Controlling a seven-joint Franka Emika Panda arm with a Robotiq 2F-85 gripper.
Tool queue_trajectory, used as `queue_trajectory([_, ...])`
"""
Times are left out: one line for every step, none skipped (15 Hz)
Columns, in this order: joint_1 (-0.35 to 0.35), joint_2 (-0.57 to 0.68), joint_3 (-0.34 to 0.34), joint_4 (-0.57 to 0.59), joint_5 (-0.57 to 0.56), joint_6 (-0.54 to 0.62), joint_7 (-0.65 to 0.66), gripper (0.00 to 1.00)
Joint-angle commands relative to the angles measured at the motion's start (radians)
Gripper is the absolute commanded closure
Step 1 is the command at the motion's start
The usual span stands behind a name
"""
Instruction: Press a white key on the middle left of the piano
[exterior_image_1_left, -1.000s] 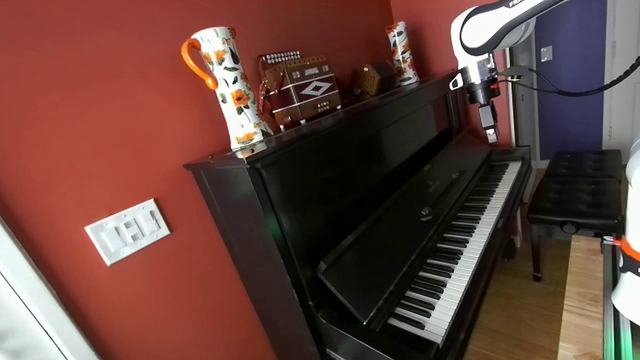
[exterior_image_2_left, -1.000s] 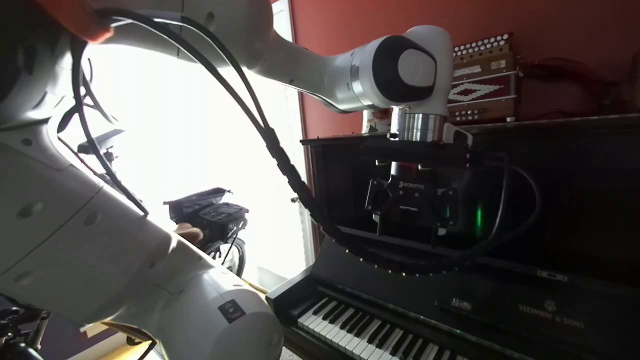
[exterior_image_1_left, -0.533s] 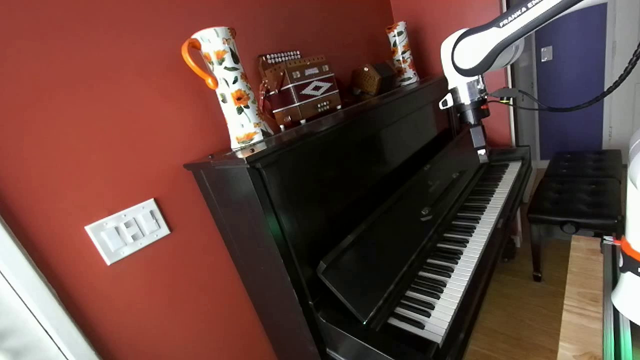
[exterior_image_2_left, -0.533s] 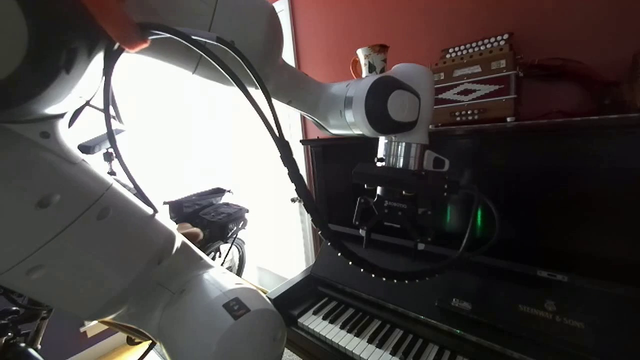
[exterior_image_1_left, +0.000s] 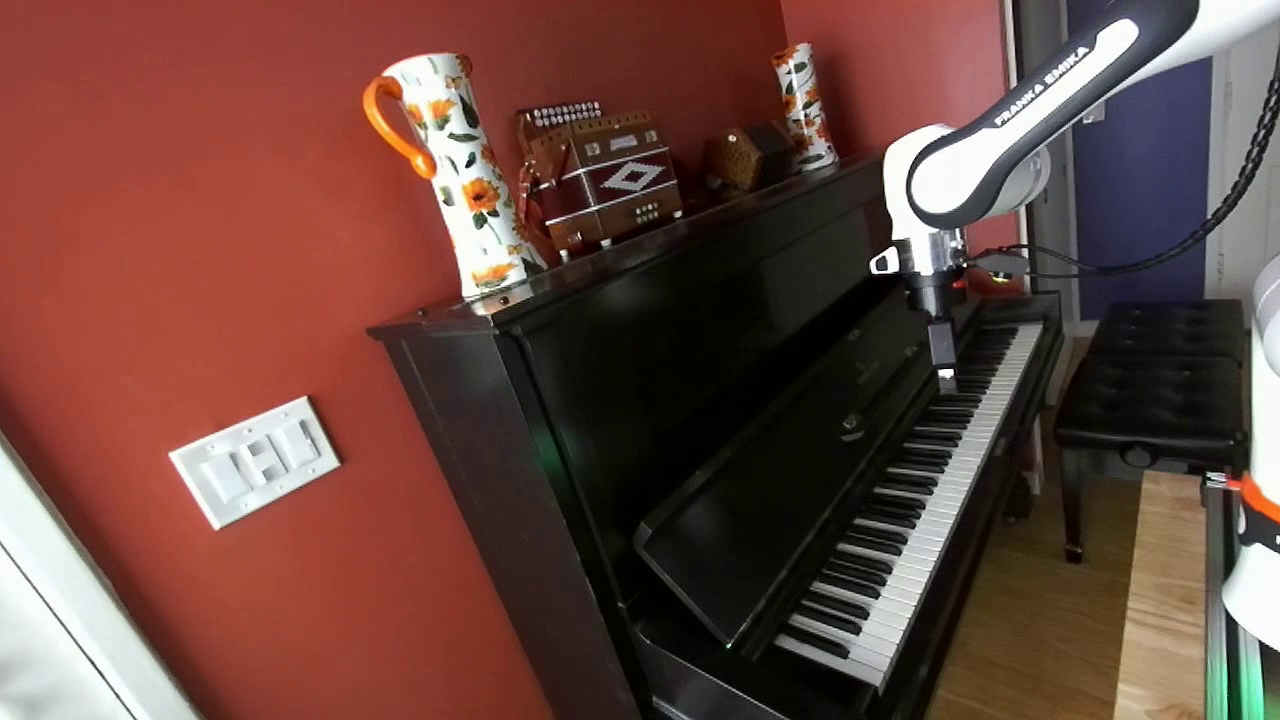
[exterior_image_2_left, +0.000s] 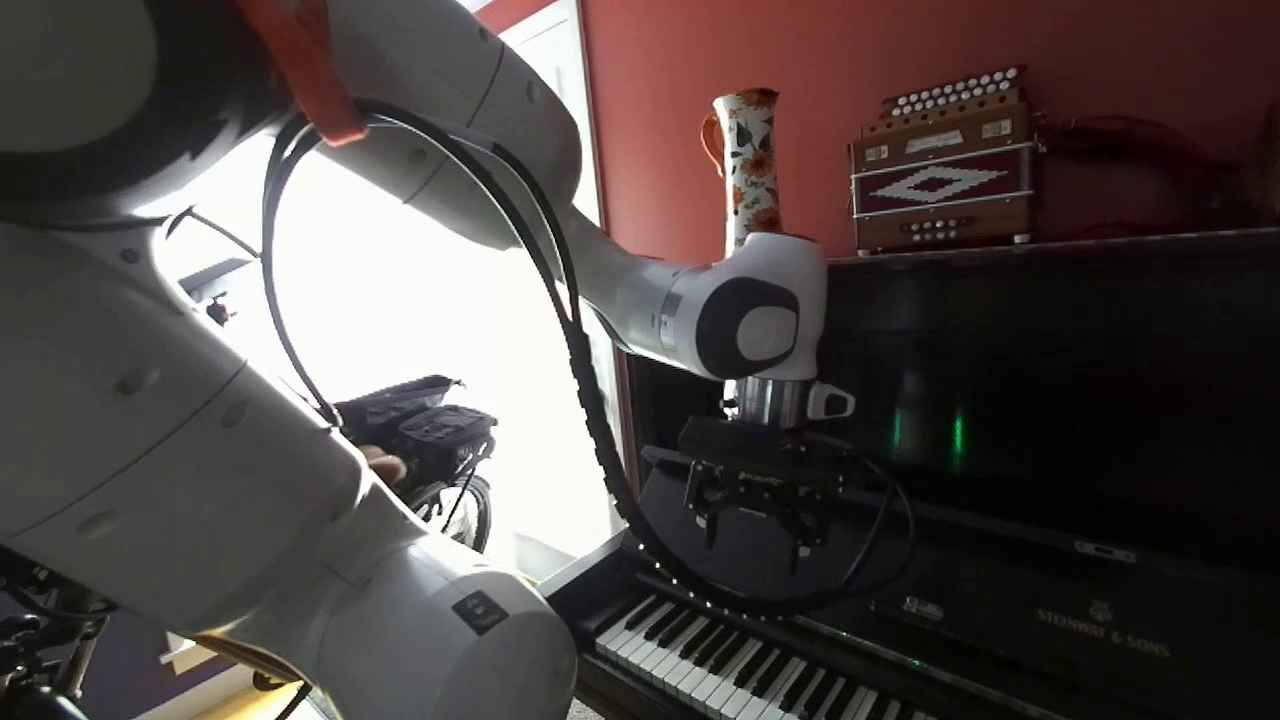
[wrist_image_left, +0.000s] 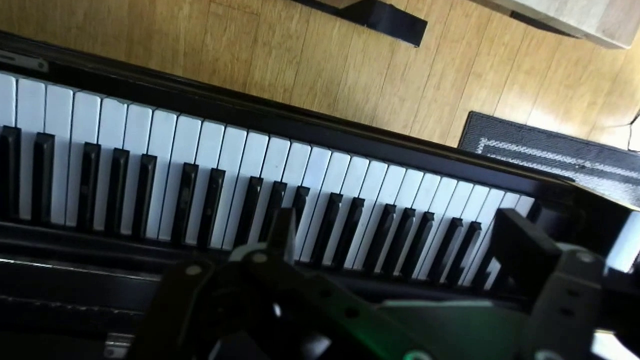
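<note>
The glossy black piano (exterior_image_1_left: 720, 380) stands against the red wall, and its front panel (exterior_image_2_left: 1040, 420) shows dark in an exterior view. Its white keys run in a long row (exterior_image_1_left: 925, 560). They also show in an exterior view (exterior_image_2_left: 680, 670) and in the wrist view (wrist_image_left: 210, 145). My gripper (exterior_image_1_left: 945, 374) hangs pointing down near the far part of the keyboard. In an exterior view the gripper (exterior_image_2_left: 753, 553) is above the keys, in front of the sloped fallboard, apart from them. In the wrist view the fingers (wrist_image_left: 397, 215) are wide apart with nothing held. Part of the keyboard is hidden behind the fingers.
A black padded bench (exterior_image_1_left: 1150, 400) stands in front of the piano. A tall floral jug (exterior_image_1_left: 470, 190), an accordion (exterior_image_1_left: 610, 185) and a second floral vase (exterior_image_1_left: 805, 105) stand on top of the piano. A wooden table edge (exterior_image_1_left: 1165, 600) lies beside the arm base. A cable hangs along the arm.
My gripper has moved steadily down from beside the piano's upper panel towards the keys, drifting left in both exterior views. The fingers have stayed open. The piano has not moved.
</note>
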Motion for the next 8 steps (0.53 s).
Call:
queue_trajectory([-0.006,0.011,0.011,-0.013,0.005,0.02,-0.002,0.0])
queue_trajectory([-0.006,0.02,0.014,-0.021,0.005,0.032,-0.002,0.0])
queue_trajectory([-0.006,0.026,0.015,-0.022,0.005,0.036,-0.002,0.0])
queue_trajectory([-0.006,0.027,0.015,-0.022,0.005,0.037,-0.002,0.0])
queue_trajectory([-0.006,0.027,0.015,-0.022,0.006,0.037,-0.002,0.0])
queue_trajectory([-0.006,0.027,0.015,-0.022,0.006,0.037,-0.002,0.0])
queue_trajectory([-0.006,0.027,0.015,-0.022,0.006,0.037,-0.002,0.0])
queue_trajectory([-0.006,0.027,0.015,-0.022,0.006,0.038,-0.002,0.0])
